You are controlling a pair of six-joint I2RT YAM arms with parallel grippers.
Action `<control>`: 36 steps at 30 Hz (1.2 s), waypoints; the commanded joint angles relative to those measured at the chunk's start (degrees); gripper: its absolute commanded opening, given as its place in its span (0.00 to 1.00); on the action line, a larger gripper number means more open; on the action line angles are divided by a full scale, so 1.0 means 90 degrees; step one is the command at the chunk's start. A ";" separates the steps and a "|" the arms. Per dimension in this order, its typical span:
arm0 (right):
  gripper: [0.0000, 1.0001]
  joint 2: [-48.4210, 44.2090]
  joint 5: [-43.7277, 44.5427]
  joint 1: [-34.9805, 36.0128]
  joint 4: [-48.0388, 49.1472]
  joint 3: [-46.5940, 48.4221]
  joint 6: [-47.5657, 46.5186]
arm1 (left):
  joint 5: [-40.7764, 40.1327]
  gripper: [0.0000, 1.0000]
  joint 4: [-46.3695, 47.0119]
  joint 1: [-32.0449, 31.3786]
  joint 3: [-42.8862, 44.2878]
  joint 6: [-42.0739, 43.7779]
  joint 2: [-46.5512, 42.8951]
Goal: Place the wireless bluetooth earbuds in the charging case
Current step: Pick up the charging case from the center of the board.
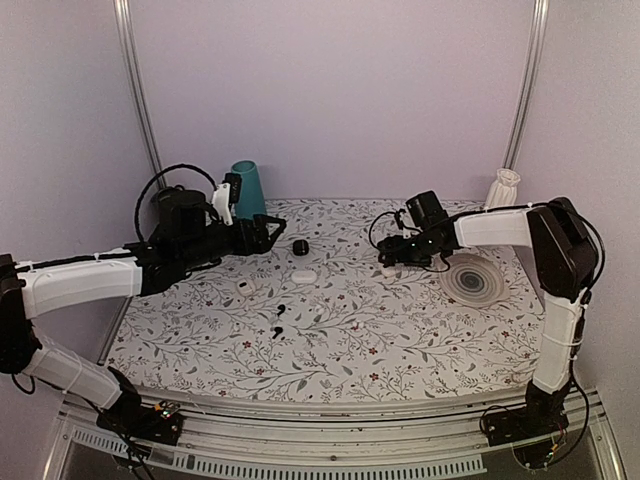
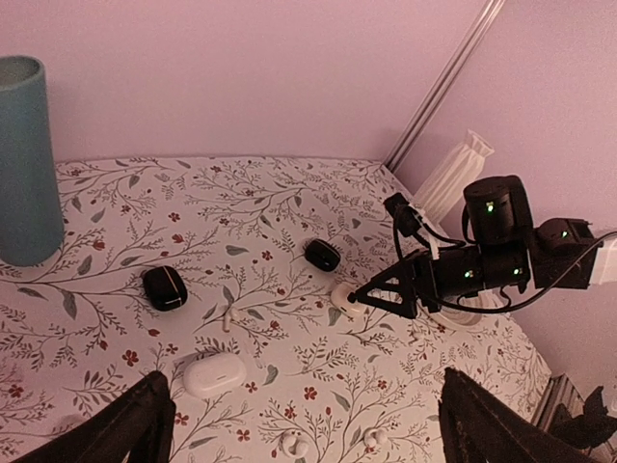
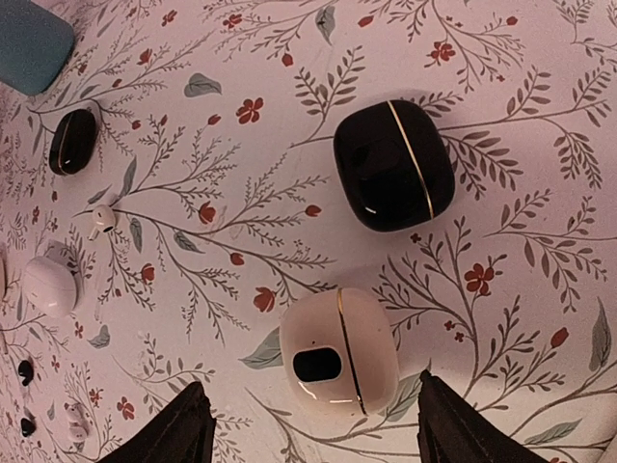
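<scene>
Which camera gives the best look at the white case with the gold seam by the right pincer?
The right wrist view: the white case sits large and close, with its seam and dark oval clear. The left wrist view shows it small at the right pincer's tips; from the top it's a pale speck.

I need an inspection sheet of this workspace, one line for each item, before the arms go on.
Surface: floral table cover, no spills seen.
Job's things: charging case, white, lid shut, lying between the right pincer's fingers, not gripped; three white earbuds, loose on the cover.
Clutter: two black cases, two more white cases, two black earbuds, teal cup, white vase, ribbed disc.
Pincers: left pincer open, empty, raised; right pincer open, low over the charging case.
Cables: black loop arching over the left arm.
Surroundings: plain walls, two metal posts.
</scene>
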 commanded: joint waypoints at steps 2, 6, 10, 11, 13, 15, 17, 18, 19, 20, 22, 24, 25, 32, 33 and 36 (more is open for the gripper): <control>0.71 0.0490 0.0742 0.0158 -0.0647 0.0556 -0.0207 | 0.0137 0.96 0.0110 0.0118 -0.0038 -0.0046 0.0082; 0.70 0.0677 0.1042 0.0157 -0.0782 0.0698 -0.0245 | 0.0152 0.96 0.0109 0.0131 -0.0024 -0.0046 0.0090; 0.69 0.0837 0.1076 0.0197 -0.0787 0.0819 -0.0406 | 0.0148 0.96 0.0113 0.0145 -0.0024 -0.0049 0.0106; 0.69 0.0890 0.1101 0.0225 -0.0810 0.0891 -0.0458 | 0.0147 0.96 0.0111 0.0150 -0.0024 -0.0054 0.0108; 0.67 0.1016 0.1213 0.0304 -0.0884 0.1020 -0.0557 | 0.0144 0.96 0.0120 0.0165 -0.0024 -0.0067 0.0117; 0.67 0.1166 0.1318 0.0381 -0.1025 0.1179 -0.0604 | 0.0156 0.96 0.0129 0.0168 -0.0015 -0.0086 0.0141; 0.66 0.1286 0.1389 0.0419 -0.1153 0.1303 -0.0607 | 0.0184 0.96 0.0111 0.0175 -0.0003 -0.0120 0.0146; 0.65 0.1322 0.1393 0.0429 -0.1187 0.1337 -0.0593 | 0.0207 0.96 0.0110 0.0182 -0.0005 -0.0147 0.0145; 0.65 0.1351 0.1394 0.0437 -0.1187 0.1338 -0.0562 | 0.0243 0.96 0.0105 0.0185 -0.0010 -0.0165 0.0130; 0.63 0.1361 0.1394 0.0440 -0.1177 0.1337 -0.0547 | 0.0258 0.96 0.0103 0.0189 -0.0021 -0.0182 0.0125; 0.61 0.1371 0.1385 0.0458 -0.1150 0.1337 -0.0530 | 0.0270 0.96 0.0101 0.0195 -0.0055 -0.0218 0.0107; 0.57 0.1393 0.1384 0.0482 -0.1127 0.1359 -0.0529 | 0.0288 0.96 0.0095 0.0208 -0.0089 -0.0240 0.0083; 0.55 0.1401 0.1384 0.0495 -0.1140 0.1372 -0.0529 | 0.0288 0.96 0.0104 0.0214 -0.0101 -0.0247 0.0071; 0.37 0.1331 0.1423 0.0579 -0.1173 0.1401 -0.0549 | 0.0406 0.96 0.0144 0.0295 -0.0112 -0.0362 0.0074; 0.35 0.1301 0.1414 0.0590 -0.1166 0.1392 -0.0549 | 0.0446 0.96 0.0159 0.0310 -0.0120 -0.0391 0.0092; 0.27 0.1177 0.1382 0.0617 -0.1089 0.1328 -0.0549 | 0.0604 0.96 0.0240 0.0340 -0.0138 -0.0521 0.0154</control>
